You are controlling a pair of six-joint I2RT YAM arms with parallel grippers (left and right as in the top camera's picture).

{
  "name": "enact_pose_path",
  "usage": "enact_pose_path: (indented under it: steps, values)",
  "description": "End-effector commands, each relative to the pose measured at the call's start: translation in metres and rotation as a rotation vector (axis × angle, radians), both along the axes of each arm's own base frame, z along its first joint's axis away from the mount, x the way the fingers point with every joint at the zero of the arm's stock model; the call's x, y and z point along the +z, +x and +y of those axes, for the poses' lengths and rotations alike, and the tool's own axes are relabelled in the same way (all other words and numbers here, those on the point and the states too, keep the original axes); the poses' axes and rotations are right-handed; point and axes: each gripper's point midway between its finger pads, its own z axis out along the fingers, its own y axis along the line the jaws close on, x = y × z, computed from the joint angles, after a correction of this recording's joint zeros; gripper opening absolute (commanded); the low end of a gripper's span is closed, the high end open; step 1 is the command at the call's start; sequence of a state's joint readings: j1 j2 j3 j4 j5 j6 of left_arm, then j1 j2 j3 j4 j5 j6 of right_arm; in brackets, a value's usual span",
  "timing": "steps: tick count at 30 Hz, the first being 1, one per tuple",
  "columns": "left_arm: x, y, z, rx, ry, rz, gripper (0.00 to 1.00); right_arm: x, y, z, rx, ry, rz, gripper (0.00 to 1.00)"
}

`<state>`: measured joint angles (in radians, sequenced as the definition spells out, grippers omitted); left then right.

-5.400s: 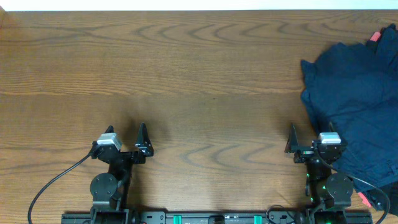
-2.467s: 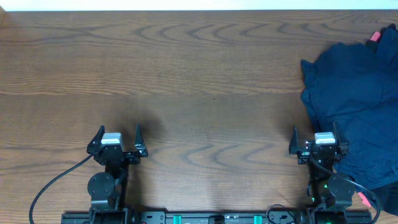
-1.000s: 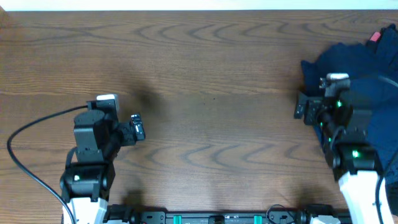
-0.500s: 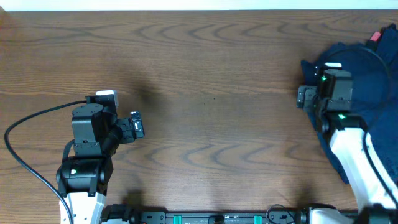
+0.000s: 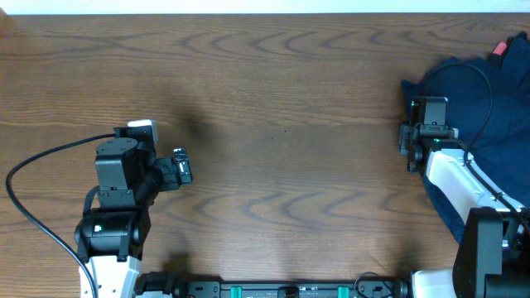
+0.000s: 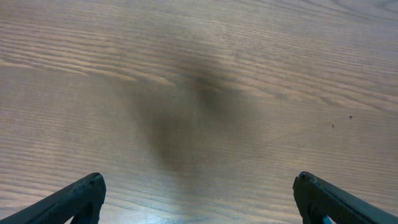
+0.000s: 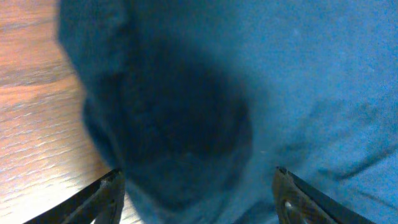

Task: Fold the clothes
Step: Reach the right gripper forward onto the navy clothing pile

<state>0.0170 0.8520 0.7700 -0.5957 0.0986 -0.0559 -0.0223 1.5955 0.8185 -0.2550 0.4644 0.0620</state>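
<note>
Navy blue, soft, wrinkled clothes (image 5: 464, 95) are lying in a loose heap at the right end of the brown wood-grain bench (image 5: 281, 91), reaching from the far right corner down toward the near edge, with the heap's left border bulging out over the bare wood. A small red-pink object (image 5: 499, 48) is peeking out at the far right edge of the heap. The right claw (image 5: 411, 134) is hanging over that left border, its white arm stretching across the cloth from the near right. In the right wrist view the claw (image 7: 196, 199) is pointing down at a dark, rounded fold of the clothes (image 7: 280, 74), with a strip of bench (image 7: 31, 124) showing at the left; its black fingertips (image 7: 109, 196) are standing well apart with cloth lying beneath and between them, and nothing is being pinched, though whether the tips are touching the fabric cannot be told. The left claw (image 5: 180, 168) is hovering over the left part of the bench, well apart from the clothes, with a black cable (image 5: 33, 178) looping away from its arm. In the left wrist view this claw (image 6: 199, 202) is spread wide, its fingertips (image 6: 84, 196) sitting at the two lower corners, holding nothing, with only shadowed wood (image 6: 199, 62) below.
</note>
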Motion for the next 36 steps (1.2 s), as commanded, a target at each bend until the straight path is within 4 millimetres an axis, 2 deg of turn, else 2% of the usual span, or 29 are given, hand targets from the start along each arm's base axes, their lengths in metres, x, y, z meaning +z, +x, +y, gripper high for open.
enact_pose_path:
  steps: [1, 10, 11, 14, 17, 21, 29, 36]
  values:
    - [0.008, 0.002, 0.0, 0.006, -0.011, -0.018, 0.98, 0.008, 0.001, -0.017, -0.091, -0.056, -0.033, 0.7]
    - [0.008, 0.002, 0.0, 0.007, -0.011, -0.018, 0.98, 0.006, 0.0, -0.016, -0.09, -0.047, -0.025, 0.53]
    - [0.008, 0.002, 0.0, 0.006, -0.011, -0.018, 0.98, 0.004, 0.0, -0.013, -0.08, -0.033, -0.02, 0.54]
    - [0.008, 0.002, 0.0, 0.006, -0.011, -0.018, 0.98, -0.005, 0.001, 0.002, -0.029, 0.053, -0.001, 0.65]
    - [0.009, 0.002, 0.0, 0.007, -0.011, -0.018, 0.98, -0.011, -0.002, 0.011, -0.004, 0.102, 0.017, 0.68]
    - [0.009, 0.002, 0.0, 0.007, -0.011, -0.018, 0.98, -0.015, -0.006, 0.011, -0.006, 0.101, 0.026, 0.68]
    - [0.008, 0.002, 0.0, 0.007, -0.011, -0.018, 0.98, -0.012, -0.005, -0.006, -0.078, 0.024, -0.002, 0.67]
    - [0.009, 0.002, 0.0, 0.006, -0.011, -0.018, 0.98, -0.031, -0.008, -0.008, -0.085, 0.026, 0.046, 0.66]
